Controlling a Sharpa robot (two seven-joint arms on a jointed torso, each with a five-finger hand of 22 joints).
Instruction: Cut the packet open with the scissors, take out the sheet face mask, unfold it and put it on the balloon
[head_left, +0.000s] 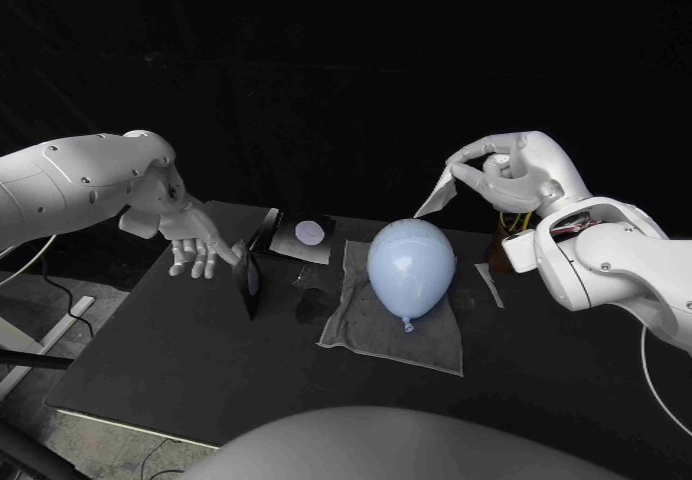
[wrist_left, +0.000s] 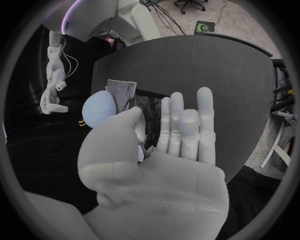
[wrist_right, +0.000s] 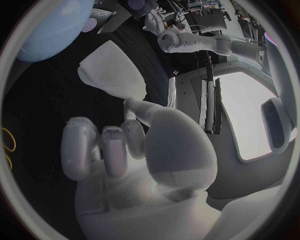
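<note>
The pale blue balloon (head_left: 411, 265) (wrist_left: 99, 109) (wrist_right: 50, 25) lies on a grey cloth (head_left: 378, 325) in the middle of the table. My right hand (head_left: 508, 172) (wrist_right: 125, 145) is raised above and right of the balloon, pinching a white folded sheet mask (head_left: 438, 196) (wrist_right: 112, 75) that hangs from its fingertips. A pale packet (head_left: 306, 236) lies flat behind the balloon's left side. My left hand (head_left: 195, 248) (wrist_left: 181, 130) hovers at the table's left with straight, spread fingers and holds a dark flat packet at its thumb. Yellow scissors handles (wrist_right: 6, 145) show beside the right hand.
The dark flat packet hangs upright just right of my left hand. A thin white strip (head_left: 490, 285) lies on the table right of the cloth. The near part of the black table (head_left: 202, 370) is bare.
</note>
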